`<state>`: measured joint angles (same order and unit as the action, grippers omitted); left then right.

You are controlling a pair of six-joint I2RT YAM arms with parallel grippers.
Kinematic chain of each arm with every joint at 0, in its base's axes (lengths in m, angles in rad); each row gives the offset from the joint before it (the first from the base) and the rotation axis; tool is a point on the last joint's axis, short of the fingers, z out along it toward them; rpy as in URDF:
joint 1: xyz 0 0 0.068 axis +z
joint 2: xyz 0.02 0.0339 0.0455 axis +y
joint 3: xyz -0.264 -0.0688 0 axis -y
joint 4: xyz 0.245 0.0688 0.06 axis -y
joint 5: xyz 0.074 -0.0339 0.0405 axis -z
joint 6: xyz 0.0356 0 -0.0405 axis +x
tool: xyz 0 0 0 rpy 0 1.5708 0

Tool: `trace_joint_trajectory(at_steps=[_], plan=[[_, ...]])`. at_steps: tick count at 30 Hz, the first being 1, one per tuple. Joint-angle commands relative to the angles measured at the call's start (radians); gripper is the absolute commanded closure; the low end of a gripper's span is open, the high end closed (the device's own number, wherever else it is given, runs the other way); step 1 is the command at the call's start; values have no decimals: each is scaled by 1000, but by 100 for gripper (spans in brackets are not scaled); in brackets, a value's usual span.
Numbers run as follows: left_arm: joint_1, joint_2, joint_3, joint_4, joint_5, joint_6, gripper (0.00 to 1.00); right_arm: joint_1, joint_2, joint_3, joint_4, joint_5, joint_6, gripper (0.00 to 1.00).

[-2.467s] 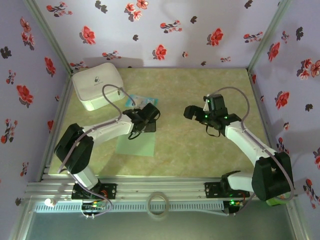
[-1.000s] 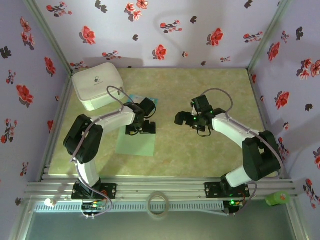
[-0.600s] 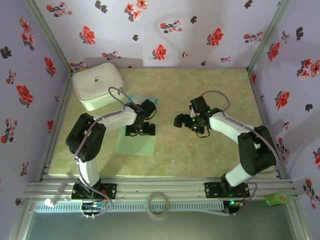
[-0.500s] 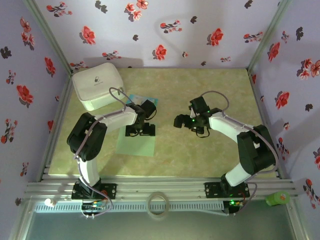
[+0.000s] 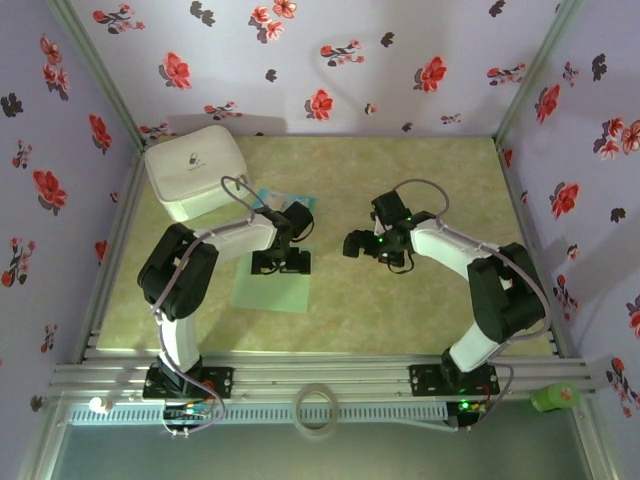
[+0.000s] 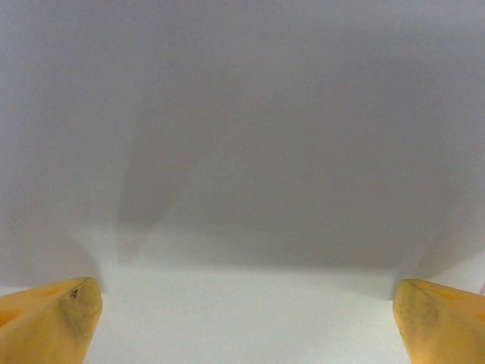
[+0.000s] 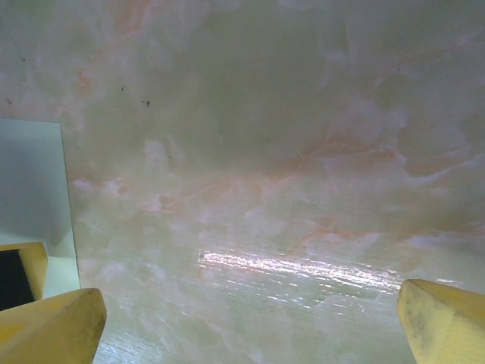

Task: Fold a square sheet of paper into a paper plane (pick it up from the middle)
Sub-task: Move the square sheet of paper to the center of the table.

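From above, we see the square sheet of paper (image 5: 268, 292) lying flat on the desk (image 5: 420, 170), toward 8 o'clock from the middle. Our left hand (image 5: 280, 264) hangs over the sheet's 12 o'clock part, fingers wide apart, holding nothing. Our right hand (image 5: 360, 244) is at 3 o'clock from it, over bare desk. It is wide apart too, and empty. A white pouch (image 5: 195, 172) sits in the 10 o'clock corner. A small blue-and-white packet (image 5: 272, 200) lies near it.

In the left wrist view, the pale sheet (image 6: 242, 152) spreads under the left hand (image 6: 246, 326). Its yellow fingertips (image 6: 53, 322) stand far apart at 7 and 5 o'clock.

In the right wrist view, shiny desk (image 7: 303, 152) lies under the right hand (image 7: 250, 326). The sheet (image 7: 30, 182) peeks in at 9 o'clock.

We think the sheet is very light, thin and floppy. It may slide on the shiny desk and crumple or tear if squeezed hard. We would pinch it gently in the middle, so a little bump lifts up.
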<state>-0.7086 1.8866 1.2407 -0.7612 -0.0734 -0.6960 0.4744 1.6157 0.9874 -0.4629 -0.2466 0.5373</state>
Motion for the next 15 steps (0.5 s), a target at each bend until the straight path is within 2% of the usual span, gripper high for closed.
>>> trace_joint_trajectory(at_steps=[1,7,15], plan=[[-6,21,20,-22,10,3,1,6,-18,14,-30,40,-14,1],[-3,-9,17,-42,11,2,2,6,-19,24,-22,27,-2,1],[53,-108,-24,-37,-8,66,0,7,-23,26,-11,3,3,1]])
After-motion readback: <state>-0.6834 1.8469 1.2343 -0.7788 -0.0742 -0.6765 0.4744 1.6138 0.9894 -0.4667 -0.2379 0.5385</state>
